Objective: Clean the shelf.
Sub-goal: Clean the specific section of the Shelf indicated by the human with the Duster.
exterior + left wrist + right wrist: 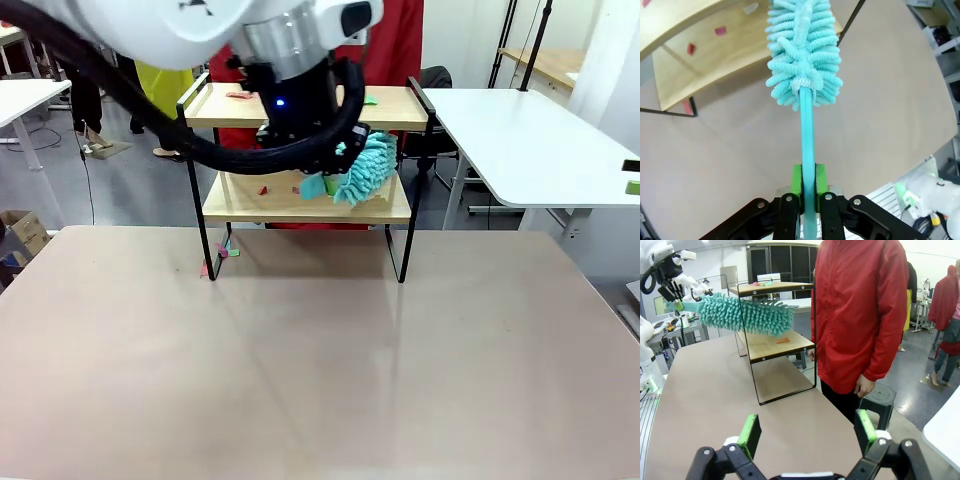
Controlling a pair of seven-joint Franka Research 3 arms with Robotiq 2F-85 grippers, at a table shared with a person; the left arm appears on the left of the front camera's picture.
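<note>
The shelf (300,205) stands at the table's far side, two wooden boards in a black frame. My left gripper (807,186) is shut on the teal handle of a fluffy teal duster (802,55). The duster's head (365,168) reaches between the boards, over the lower board's right half. Small red scraps (263,189) and a pale one lie on the lower board. Pink scraps (240,95) and a green one lie on the top board. My right gripper (807,432) hangs open above the table, some way from the shelf (775,345), with nothing between its green pads (750,434).
A person in a red jacket (860,315) stands right behind the shelf, one hand hanging by the side. A few paper scraps (222,252) lie on the table by the shelf's left front leg. A white table (530,140) stands to the far right.
</note>
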